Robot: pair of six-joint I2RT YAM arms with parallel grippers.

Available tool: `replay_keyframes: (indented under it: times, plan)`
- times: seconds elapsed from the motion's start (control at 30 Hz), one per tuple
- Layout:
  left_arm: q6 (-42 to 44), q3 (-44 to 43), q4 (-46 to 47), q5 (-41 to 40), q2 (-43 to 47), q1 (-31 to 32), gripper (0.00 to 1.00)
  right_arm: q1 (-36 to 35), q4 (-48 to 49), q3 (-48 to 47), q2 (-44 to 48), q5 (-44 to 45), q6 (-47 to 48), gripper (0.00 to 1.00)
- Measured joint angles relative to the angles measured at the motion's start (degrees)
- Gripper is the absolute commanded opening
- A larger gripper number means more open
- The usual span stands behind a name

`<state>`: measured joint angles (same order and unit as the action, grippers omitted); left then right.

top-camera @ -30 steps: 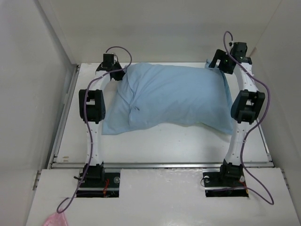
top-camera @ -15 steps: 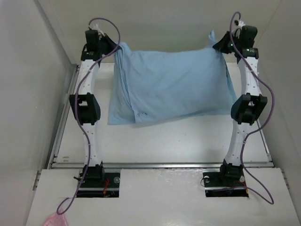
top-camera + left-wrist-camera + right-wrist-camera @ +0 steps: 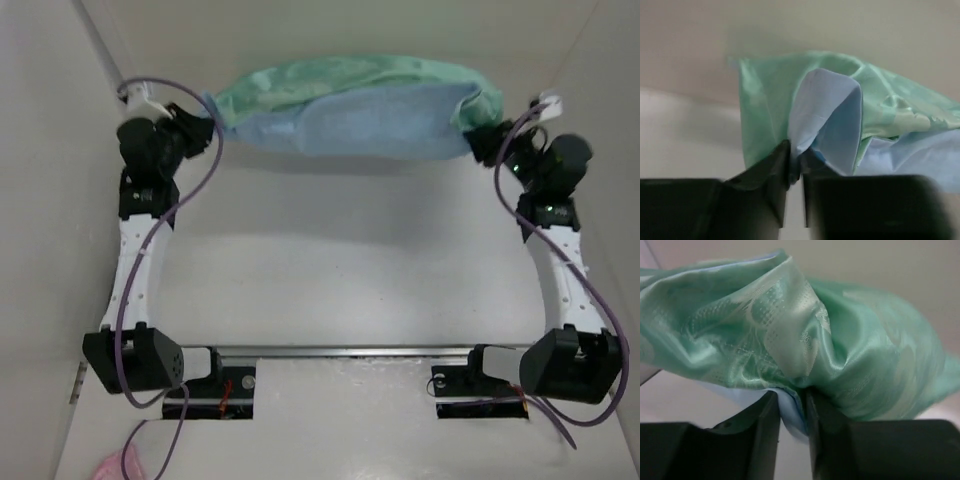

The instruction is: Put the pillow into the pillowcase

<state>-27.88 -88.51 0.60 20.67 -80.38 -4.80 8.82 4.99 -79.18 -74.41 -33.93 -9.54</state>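
Note:
The pillowcase (image 3: 350,110) hangs high above the table, stretched between both arms, light blue below and mint-green along its top. It bulges as if full, but it is only loose cloth. My left gripper (image 3: 203,112) is shut on the pillowcase's left corner, where a blue fold (image 3: 827,120) rises between the jaws with green fabric behind. My right gripper (image 3: 480,128) is shut on the right corner, pinching a blue edge (image 3: 791,415) under bunched green fabric (image 3: 790,330).
White walls close in on the left (image 3: 50,200), back and right. The white table (image 3: 340,270) lies below the hanging bundle. A metal rail (image 3: 340,350) runs along the near edge between the arm bases. A pink scrap (image 3: 118,466) lies at bottom left.
Both arms swung up and outward, lifting the pillowcase off the table and tipping it so the green side now shows on top. Both elbows rose and drew back toward the bases.

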Motion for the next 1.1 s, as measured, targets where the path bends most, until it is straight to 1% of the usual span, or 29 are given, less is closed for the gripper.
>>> replay_keyframes:
  times: [0.03,0.07,0.1,0.13,0.17,0.2,0.23,0.27,0.3,0.33,0.4,0.47,0.53,0.63,0.73,0.83,0.9,1.1]
  plan:
    - [-0.13,8.13,2.19,-2.08,3.34,0.72,0.40,0.00,4.33,8.35,2.25,-0.61,-0.76,0.35]
    - [-0.92,12.55,2.60,-4.22,5.20,1.07,0.57,0.00,7.04,16.59,3.61,-0.81,-2.10,0.49]
    - [-2.82,22.47,2.62,-6.16,8.52,2.05,0.69,-0.31,10.21,25.57,4.00,-0.66,-4.24,0.61]
    - [-5.40,28.68,3.41,-7.65,9.53,2.64,0.72,-0.50,14.12,34.95,4.02,-0.04,-6.49,0.77]
    - [-8.20,34.91,3.78,-8.81,9.57,2.86,0.82,-0.61,14.91,42.03,4.09,0.20,-9.20,1.00]
    - [-10.60,40.09,1.77,-9.73,9.20,2.78,0.86,-0.68,14.10,51.41,4.79,0.33,-11.54,1.00]
    - [-13.22,44.24,-1.66,-11.06,8.94,2.36,0.92,-0.98,12.31,57.70,6.99,0.90,-12.74,1.00]
    - [-14.93,47.10,-5.22,-12.55,8.96,1.92,1.00,-1.36,7.63,61.61,11.85,1.79,-13.38,1.00]
    - [-16.98,49.33,-9.62,-14.47,9.90,1.51,1.00,-1.84,2.34,63.14,18.69,2.82,-13.86,1.00]
    - [-18.40,50.07,-12.92,-15.96,11.43,1.16,1.00,-2.25,-1.09,62.42,25.75,4.72,-13.84,1.00]
    - [-21.05,49.83,-18.08,-20.59,17.35,0.94,1.00,-2.67,-5.35,56.11,36.13,9.75,-13.42,1.00]
    - [-22.75,46.93,-22.14,-25.09,24.55,0.94,1.00,-2.62,-6.99,47.19,41.92,16.11,-13.16,1.00]
    - [-23.71,41.59,-24.72,-29.07,29.51,0.94,1.00,-2.62,-7.78,39.12,44.04,20.87,-12.79,1.00]
    - [-23.67,32.72,-25.75,-33.64,33.59,0.94,1.00,-2.58,-11.19,30.60,41.64,23.98,-12.44,1.00]
    - [-22.60,27.63,-25.66,-36.33,35.45,0.94,1.00,-2.60,-16.44,25.27,34.38,24.15,-11.30,1.00]
    - [-21.09,26.99,-25.62,-37.44,36.81,0.94,1.00,-2.60,-20.28,24.04,28.13,23.93,-10.27,1.00]
    - [-20.44,27.10,-25.40,-36.70,36.46,0.94,1.00,-2.58,-22.25,24.48,26.21,23.43,-9.86,1.00]
    - [-18.38,27.15,-25.07,-32.48,32.15,0.94,1.00,-2.58,-22.60,25.46,28.11,20.94,-8.15,1.00]
